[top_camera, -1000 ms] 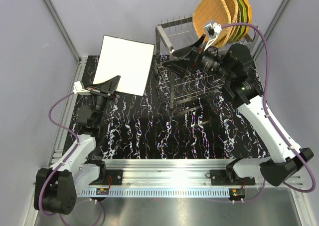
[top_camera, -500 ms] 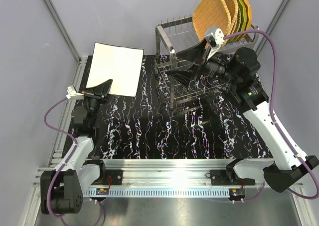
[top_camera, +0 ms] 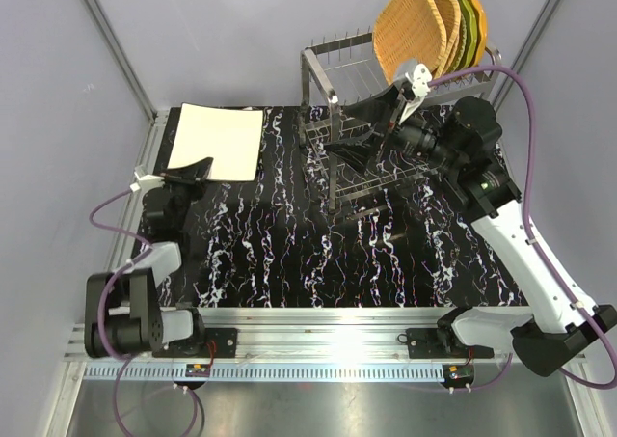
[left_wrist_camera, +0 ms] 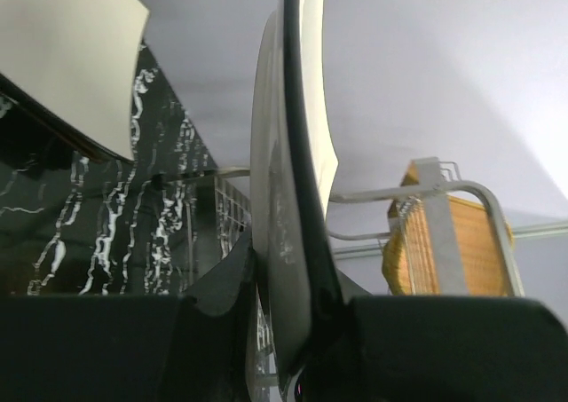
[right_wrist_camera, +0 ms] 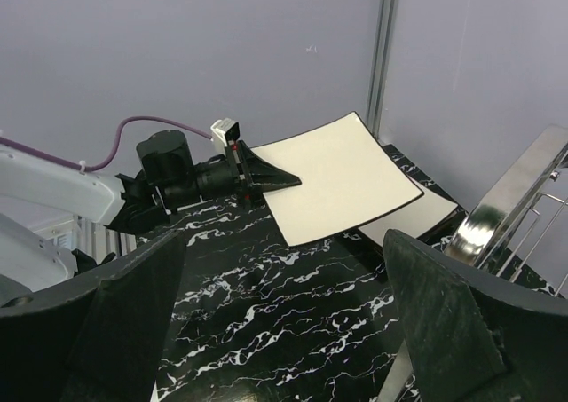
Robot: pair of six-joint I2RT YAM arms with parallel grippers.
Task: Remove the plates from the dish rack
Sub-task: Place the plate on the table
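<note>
Top external: left gripper [top_camera: 196, 172] grips cream plate [top_camera: 218, 140].
Plate juts beyond it, over the bench [top_camera: 289, 249]; right gripper [top_camera: 358, 128] wide.

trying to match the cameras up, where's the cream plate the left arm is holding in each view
top external: cream plate at upper left, just beyond the left gripper.
left wrist: edge-on up the centre, between the jaws.
right wrist: centre right, face showing.
shared landmark: dish rack, in all three.
</note>
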